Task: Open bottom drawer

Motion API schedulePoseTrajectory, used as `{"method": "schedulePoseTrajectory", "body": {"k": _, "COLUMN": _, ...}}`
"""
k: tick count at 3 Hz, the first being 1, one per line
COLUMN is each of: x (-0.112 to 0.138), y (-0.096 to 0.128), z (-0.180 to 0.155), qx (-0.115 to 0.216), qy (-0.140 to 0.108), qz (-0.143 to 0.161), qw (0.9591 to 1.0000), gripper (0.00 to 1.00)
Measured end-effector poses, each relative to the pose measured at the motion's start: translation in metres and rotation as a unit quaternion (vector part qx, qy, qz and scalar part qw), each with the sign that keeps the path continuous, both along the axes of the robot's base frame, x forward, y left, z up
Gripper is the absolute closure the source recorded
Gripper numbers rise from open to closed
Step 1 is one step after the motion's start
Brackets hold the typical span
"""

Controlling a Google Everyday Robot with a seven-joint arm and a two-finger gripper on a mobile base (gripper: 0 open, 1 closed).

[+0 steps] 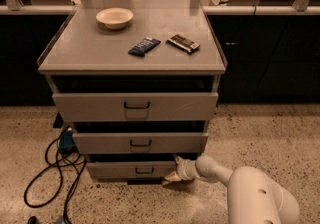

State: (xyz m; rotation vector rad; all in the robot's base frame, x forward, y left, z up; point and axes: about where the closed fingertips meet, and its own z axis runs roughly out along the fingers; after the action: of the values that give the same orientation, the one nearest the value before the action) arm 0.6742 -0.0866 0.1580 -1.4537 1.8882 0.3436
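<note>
The bottom drawer is the lowest and shallowest grey front of the cabinet, with a small dark wire handle at its centre. It stands out a little from the cabinet, with a dark gap above it. My gripper reaches in from the lower right on a white arm. It sits at the right end of the bottom drawer front, to the right of the handle, with one finger near the drawer's top edge and one near the floor.
Above are a mid-height drawer and a tall top drawer. The cabinet top holds a white bowl, a dark blue packet and a dark snack bar. Black cables lie on the floor at the left. Dark counters stand behind.
</note>
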Motion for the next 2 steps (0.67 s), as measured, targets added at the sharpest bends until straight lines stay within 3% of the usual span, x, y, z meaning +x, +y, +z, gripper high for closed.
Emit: {"method": "schedulePoseTrajectory", "body": {"k": 2, "x": 0.0, "y": 0.0, "z": 0.0003, "qx": 0.0, "qy": 0.0, "qz": 0.0, "qw": 1.0, "gripper": 0.88}}
